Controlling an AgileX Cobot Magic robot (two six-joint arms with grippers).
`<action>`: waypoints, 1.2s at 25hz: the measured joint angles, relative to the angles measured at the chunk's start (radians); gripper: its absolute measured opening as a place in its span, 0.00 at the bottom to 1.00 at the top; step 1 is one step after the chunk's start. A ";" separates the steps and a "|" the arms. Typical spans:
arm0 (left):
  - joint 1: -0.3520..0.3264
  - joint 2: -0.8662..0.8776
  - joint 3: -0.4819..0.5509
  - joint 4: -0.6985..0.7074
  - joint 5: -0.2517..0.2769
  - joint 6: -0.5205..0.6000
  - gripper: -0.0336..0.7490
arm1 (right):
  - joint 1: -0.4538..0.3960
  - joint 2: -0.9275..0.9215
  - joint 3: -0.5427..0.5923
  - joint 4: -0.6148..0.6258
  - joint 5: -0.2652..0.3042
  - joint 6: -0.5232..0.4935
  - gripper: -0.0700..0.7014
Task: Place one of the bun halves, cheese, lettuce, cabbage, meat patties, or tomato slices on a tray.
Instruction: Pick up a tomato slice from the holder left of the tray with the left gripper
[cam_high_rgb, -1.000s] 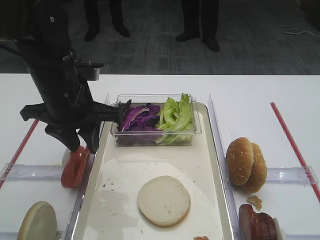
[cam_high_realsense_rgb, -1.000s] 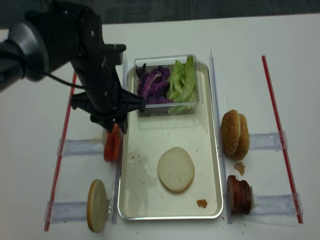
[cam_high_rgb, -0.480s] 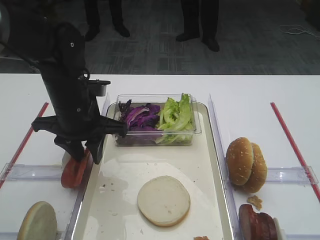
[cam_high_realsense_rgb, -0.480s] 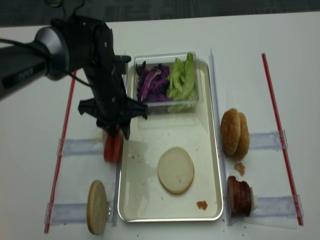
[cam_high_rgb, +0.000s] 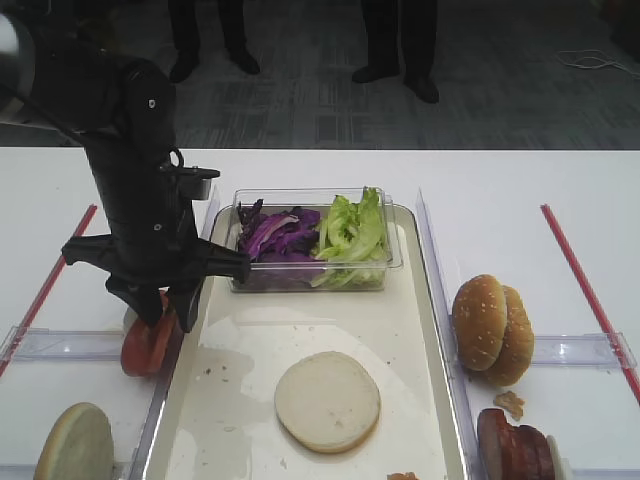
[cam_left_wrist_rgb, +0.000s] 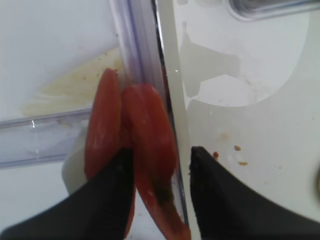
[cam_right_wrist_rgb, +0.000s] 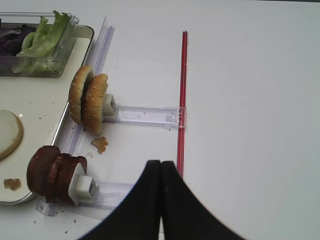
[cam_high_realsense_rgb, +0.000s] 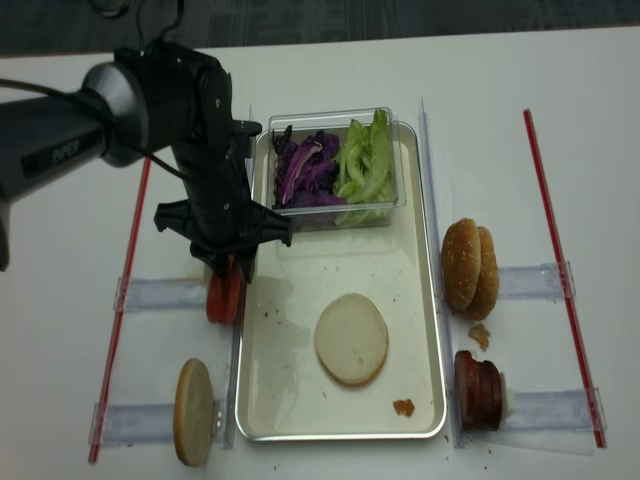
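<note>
Two tomato slices (cam_left_wrist_rgb: 134, 145) stand on edge just outside the left long rim of the tray (cam_high_rgb: 420, 300), and we see the left gripper (cam_left_wrist_rgb: 162, 172) low over them. Its fingers (cam_left_wrist_rgb: 210, 195) are apart: in the left wrist view one finger sits between the two slices and the other on the tray side of the nearer slice, so this slice stands in the gap. We cannot tell if the pads press it or only stand beside it. From the high views the arm covers the top of the slices, and only their lower red part shows.

On the tray, near its middle, one pale bun half (cam_high_rgb: 328, 401) lies flat. At the far end of the tray a clear tub (cam_high_rgb: 312, 278) holds cabbage (cam_high_rgb: 275, 236) and lettuce (cam_high_rgb: 352, 232) side by side.

Right of the tray, seeded bun halves (cam_high_rgb: 492, 327) stand on edge, and the meat patties (cam_high_rgb: 518, 450) near them are cut off by the lower border. Left of the tray, one more bun (cam_high_rgb: 75, 443) is also partly cut off.

The right gripper (cam_right_wrist_rgb: 160, 170) hangs right of the tray with its fingers together, holding nothing.
</note>
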 joint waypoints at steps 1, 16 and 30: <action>0.000 0.001 0.000 0.002 -0.002 0.000 0.37 | 0.000 0.000 0.000 0.000 0.000 0.000 0.26; 0.000 0.016 -0.002 0.030 -0.002 0.000 0.06 | 0.000 0.000 0.000 0.000 0.000 0.000 0.26; 0.000 0.020 -0.111 0.050 0.125 -0.002 0.06 | 0.000 0.000 0.000 0.000 0.000 0.002 0.26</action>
